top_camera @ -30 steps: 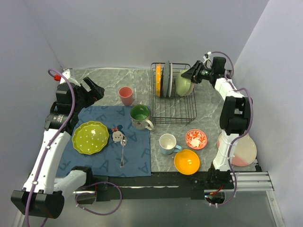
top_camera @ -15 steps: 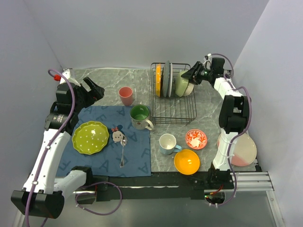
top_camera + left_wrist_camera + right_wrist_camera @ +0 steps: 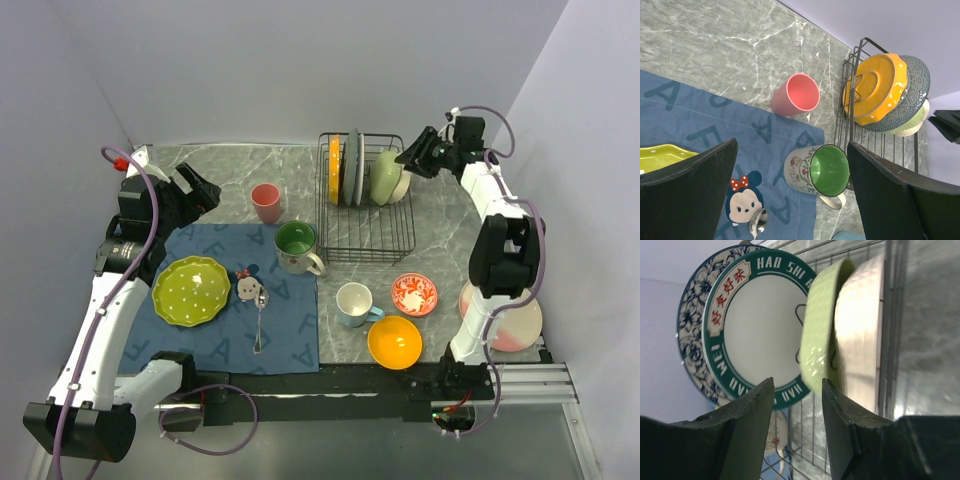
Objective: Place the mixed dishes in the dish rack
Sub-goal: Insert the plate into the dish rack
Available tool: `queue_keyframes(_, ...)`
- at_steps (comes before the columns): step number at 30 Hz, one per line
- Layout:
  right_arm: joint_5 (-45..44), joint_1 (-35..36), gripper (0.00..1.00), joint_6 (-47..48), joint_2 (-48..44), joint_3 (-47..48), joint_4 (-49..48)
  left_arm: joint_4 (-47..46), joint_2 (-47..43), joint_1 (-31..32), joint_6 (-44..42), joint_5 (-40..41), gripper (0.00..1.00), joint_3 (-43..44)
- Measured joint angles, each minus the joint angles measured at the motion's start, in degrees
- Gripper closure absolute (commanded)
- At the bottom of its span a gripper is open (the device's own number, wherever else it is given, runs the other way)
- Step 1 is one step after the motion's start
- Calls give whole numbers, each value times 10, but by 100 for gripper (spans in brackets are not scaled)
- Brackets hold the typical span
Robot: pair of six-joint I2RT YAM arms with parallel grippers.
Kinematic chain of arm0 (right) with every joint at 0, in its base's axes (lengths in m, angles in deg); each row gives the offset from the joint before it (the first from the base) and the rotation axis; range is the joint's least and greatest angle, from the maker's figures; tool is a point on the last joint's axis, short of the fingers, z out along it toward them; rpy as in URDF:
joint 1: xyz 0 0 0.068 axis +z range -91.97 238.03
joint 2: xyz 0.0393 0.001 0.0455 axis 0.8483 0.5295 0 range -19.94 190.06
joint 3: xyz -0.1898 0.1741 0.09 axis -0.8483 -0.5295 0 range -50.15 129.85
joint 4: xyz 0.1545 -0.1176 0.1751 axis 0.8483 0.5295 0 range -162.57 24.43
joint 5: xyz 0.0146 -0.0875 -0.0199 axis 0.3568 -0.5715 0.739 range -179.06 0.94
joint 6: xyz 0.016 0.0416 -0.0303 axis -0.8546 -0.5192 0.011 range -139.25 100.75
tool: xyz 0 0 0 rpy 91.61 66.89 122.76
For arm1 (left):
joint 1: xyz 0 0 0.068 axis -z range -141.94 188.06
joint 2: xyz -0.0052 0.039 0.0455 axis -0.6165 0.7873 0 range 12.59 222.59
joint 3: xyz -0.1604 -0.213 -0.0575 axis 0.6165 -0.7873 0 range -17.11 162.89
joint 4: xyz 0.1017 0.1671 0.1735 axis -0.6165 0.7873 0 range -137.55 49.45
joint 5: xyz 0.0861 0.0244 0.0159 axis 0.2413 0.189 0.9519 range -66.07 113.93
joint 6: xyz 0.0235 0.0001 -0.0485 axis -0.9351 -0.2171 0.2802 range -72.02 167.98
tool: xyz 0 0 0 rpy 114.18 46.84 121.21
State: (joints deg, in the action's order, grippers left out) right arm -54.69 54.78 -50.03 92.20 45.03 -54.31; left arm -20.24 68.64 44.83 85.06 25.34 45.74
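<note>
The black wire dish rack (image 3: 365, 215) holds an orange plate (image 3: 334, 170), a grey plate (image 3: 352, 167), a green bowl (image 3: 385, 177) and a cream bowl (image 3: 402, 186), all on edge. My right gripper (image 3: 412, 158) is open and empty just right of those bowls. In the right wrist view its jaws (image 3: 797, 385) face the green bowl (image 3: 822, 340) and cream bowl (image 3: 860, 335). My left gripper (image 3: 200, 190) is open and empty over the mat's far left corner. A pink cup (image 3: 265, 202), green-lined mug (image 3: 296, 246), lime plate (image 3: 191, 290), white mug (image 3: 354, 304), red-patterned dish (image 3: 414, 294), orange bowl (image 3: 394, 342) and pink plate (image 3: 515, 322) lie outside the rack.
A blue cloth mat (image 3: 225, 250) lies under the lime plate and green-lined mug, with a metal spoon (image 3: 259, 320) and a small cartoon-mouse piece (image 3: 247, 286) on it. Walls close in at the back and both sides. The arm bases stand at the near edge.
My right gripper has drawn back a little to the right, away from the bowls in the rack. The bowls stay in place. The left arm has not moved.
</note>
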Motion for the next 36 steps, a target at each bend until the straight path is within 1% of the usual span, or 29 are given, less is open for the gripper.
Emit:
queue_keyframes(3,-30,0,51,15,-33,-9,17,0,0,0,0,0,3,0)
queue_keyframes(5,-49,2,54,25,-56,-19,30,0,0,0,0,0,3,0)
queue_keyframes(7,-66,5,60,36,-79,-32,40,0,0,0,0,0,3,0)
queue_keyframes(9,-87,12,63,47,-97,-45,49,0,0,0,0,0,3,0)
queue_keyframes(10,-97,18,69,50,-103,-51,52,0,0,0,0,0,4,0)
queue_keyframes(13,-133,50,76,63,-117,-72,65,0,0,0,0,0,3,0)
queue_keyframes(16,-160,86,79,69,-117,-93,73,0,0,0,0,-1,3,0)
queue_keyframes(20,-179,120,81,71,-104,-110,85,0,0,0,0,-1,3,-2)
queue_keyframes(24,-200,123,83,68,-71,-107,86,0,0,0,0,0,3,-3)
queue_keyframes(31,-235,122,85,64,25,-48,105,0,0,0,0,0,3,-7)
queue_keyframes(36,-250,122,86,59,57,-16,130,-1,0,0,0,0,3,-8)
